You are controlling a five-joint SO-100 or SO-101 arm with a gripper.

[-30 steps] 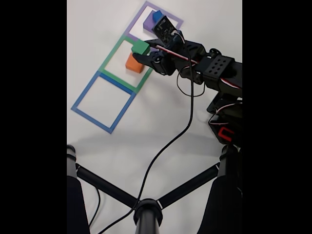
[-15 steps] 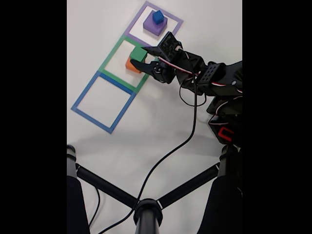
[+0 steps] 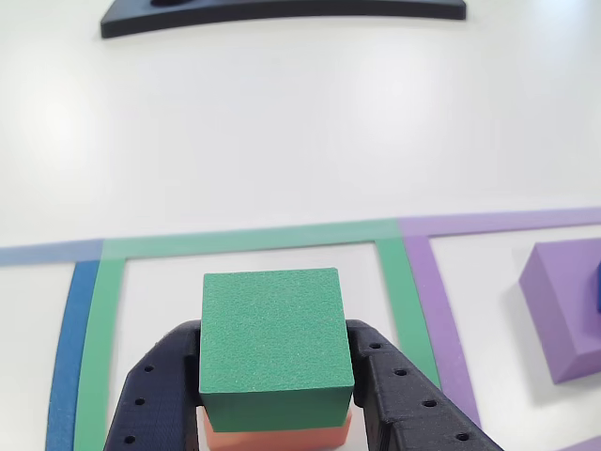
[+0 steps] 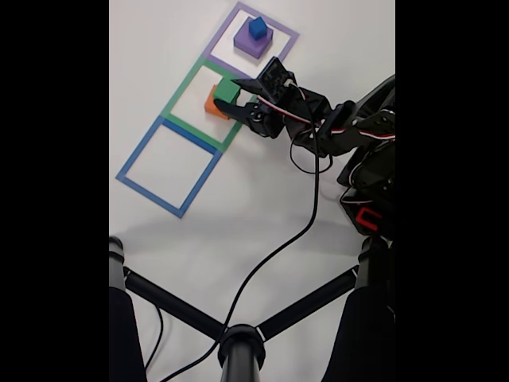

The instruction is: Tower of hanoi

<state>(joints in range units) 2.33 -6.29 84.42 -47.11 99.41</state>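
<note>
Tower of Hanoi, mid-game. Three tape outlines lie in a row on the white table (image 4: 262, 207): a blue tape square (image 4: 169, 165), a green tape square (image 4: 208, 103) and a purple tape square (image 4: 253, 36). In the fixed view the purple block (image 4: 249, 44) sits inside the purple outline with the small blue cube (image 4: 257, 27) on top of it; the blue outline holds no block. The green block (image 3: 274, 348) is held just above the salmon-orange block (image 3: 278, 434) inside the green outline, both near that outline's middle as the fixed view shows it.

The gripper (image 3: 277, 376) stands with one dark finger on each side of the green block, low, just above the orange block. In the other view the fingers (image 3: 399, 395) lie against the block's side faces, holding it.

Judged state of play: one stack of two, blue on purple, and the green block held over the larger orange one, so no rule is broken. The tower is not yet assembled on a single square. What remains, as a judgement, is to bring all four blocks into one graded stack, which calls for several further single-block moves, the empty blue outline serving as the spare position
</note>
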